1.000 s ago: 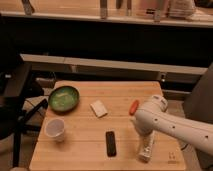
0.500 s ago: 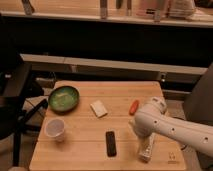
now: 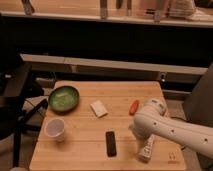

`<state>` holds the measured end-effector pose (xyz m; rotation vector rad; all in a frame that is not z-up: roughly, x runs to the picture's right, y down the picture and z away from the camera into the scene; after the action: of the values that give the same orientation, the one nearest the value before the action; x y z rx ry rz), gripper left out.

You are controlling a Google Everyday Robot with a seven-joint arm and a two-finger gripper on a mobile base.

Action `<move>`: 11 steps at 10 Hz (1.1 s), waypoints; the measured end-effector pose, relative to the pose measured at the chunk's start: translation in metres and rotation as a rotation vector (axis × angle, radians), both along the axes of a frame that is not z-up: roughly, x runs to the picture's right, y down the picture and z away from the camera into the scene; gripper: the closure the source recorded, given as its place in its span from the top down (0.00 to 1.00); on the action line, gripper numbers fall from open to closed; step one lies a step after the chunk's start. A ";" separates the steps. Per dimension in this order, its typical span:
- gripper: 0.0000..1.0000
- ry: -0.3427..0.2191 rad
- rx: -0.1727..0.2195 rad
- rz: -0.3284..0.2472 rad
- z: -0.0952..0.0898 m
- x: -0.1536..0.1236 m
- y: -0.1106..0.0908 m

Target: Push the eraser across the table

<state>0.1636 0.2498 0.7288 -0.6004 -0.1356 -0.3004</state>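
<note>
The eraser (image 3: 110, 143) is a small flat black block lying on the light wooden table (image 3: 85, 152) near its front edge, a little right of the middle. My white arm comes in from the right. The gripper (image 3: 145, 150) hangs down over the table to the right of the eraser, about an eraser's length away and not touching it. Its tip is about a hand's width above the table.
A green bowl (image 3: 63, 98) stands at the back left. A white cup (image 3: 55, 129) stands in front of it. A pale beige block (image 3: 98, 108) lies at the middle. A small orange-red thing (image 3: 134, 106) lies behind my arm. A black chair (image 3: 15, 95) stands left of the table.
The arm has shifted slightly; the gripper stays to the right of the eraser. The eraser has not moved.
</note>
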 end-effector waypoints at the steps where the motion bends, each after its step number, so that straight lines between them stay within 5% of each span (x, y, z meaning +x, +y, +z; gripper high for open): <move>1: 0.47 -0.004 -0.002 -0.002 0.000 -0.001 0.002; 6: 0.00 -0.027 -0.027 -0.014 0.001 -0.006 0.014; 11: 0.00 -0.033 -0.051 -0.026 0.013 -0.019 0.026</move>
<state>0.1448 0.2757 0.7423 -0.6486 -0.1674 -0.3326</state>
